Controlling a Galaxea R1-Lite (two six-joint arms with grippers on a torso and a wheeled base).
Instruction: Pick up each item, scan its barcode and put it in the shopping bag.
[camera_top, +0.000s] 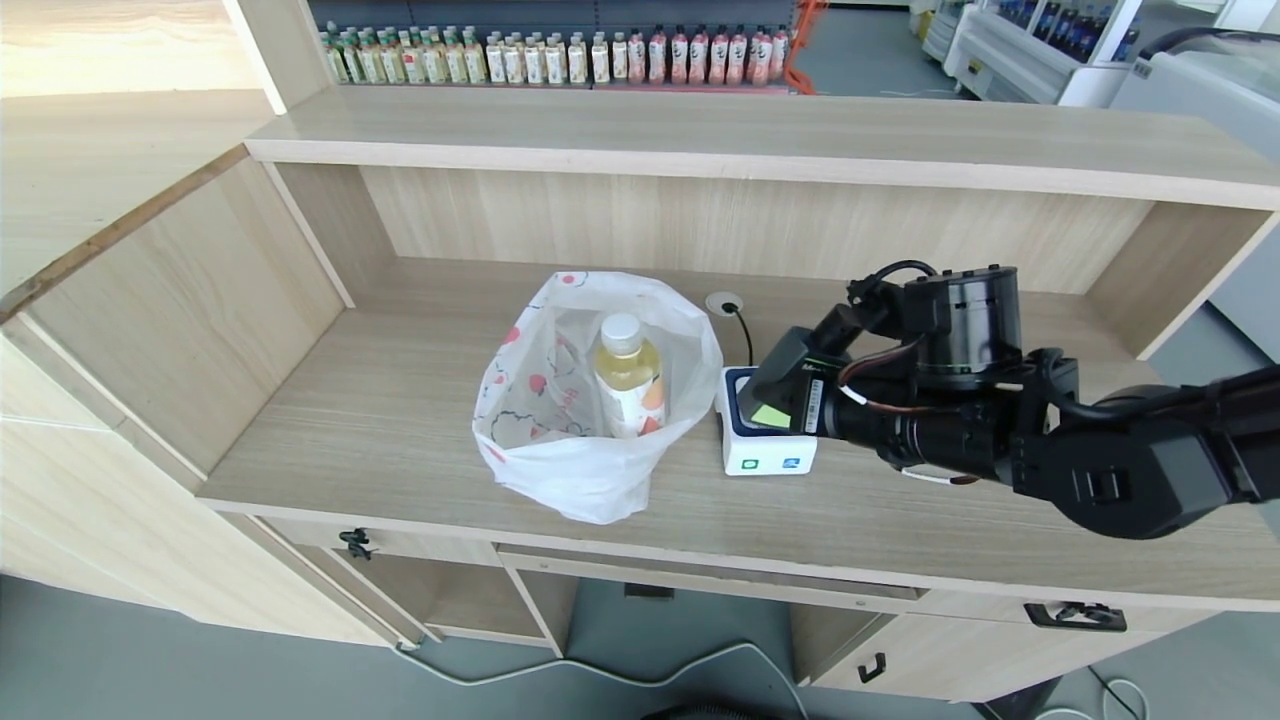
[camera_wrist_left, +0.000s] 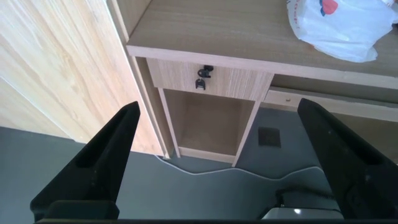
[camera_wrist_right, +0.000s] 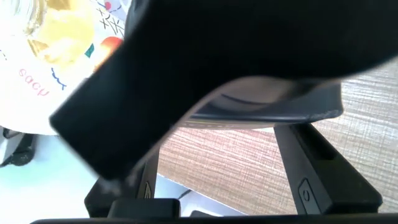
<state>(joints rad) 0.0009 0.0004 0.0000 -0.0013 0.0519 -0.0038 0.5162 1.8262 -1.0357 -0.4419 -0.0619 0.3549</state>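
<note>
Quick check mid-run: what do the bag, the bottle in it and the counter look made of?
The bag looks like thin plastic film, white and translucent with red prints; it crumples and sags. The bottle is likely clear plastic: a yellowish drink shows through, and it has a white cap. The counter is pale, matte wood-grain board, probably laminate.

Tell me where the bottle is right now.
In the head view the bottle stands upright inside the shopping bag at the middle of the counter, with the white scanner just to its right.
</note>
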